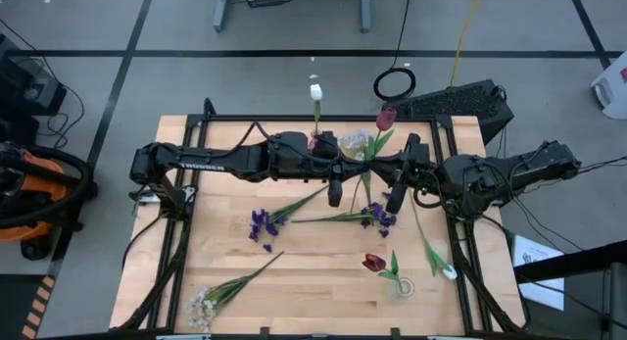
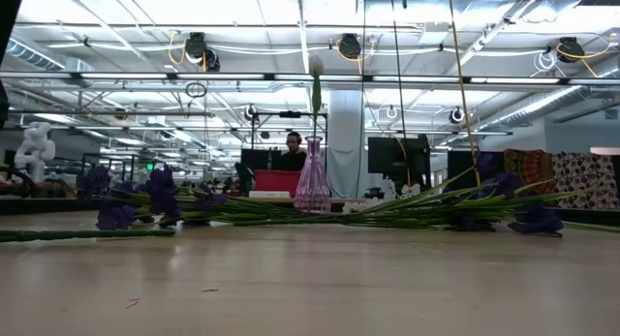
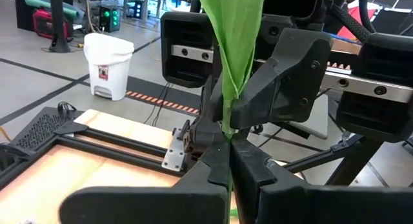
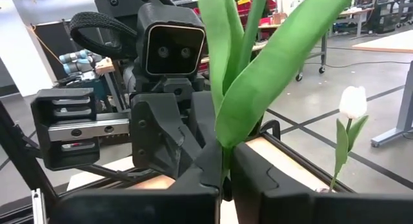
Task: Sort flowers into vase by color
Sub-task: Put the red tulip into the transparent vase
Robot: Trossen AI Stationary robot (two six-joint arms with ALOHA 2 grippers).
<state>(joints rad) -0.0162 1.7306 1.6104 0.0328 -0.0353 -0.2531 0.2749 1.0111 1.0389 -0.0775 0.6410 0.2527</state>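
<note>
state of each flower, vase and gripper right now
left gripper: shut on the red tulip's stem
right gripper: shut on the same stem
red tulip: held by both
white tulip: upright in pink vase
purple flowers: lying on table

The two dark six-joint arms reach toward each other over the far middle of the table, left arm from the left, right arm from the right. The left gripper (image 1: 335, 193) points sideways, its two dark fingers (image 3: 258, 179) pressed together. The right gripper (image 1: 397, 198) hangs just beside it, facing it, fingers (image 4: 258, 166) also pressed together.
</note>
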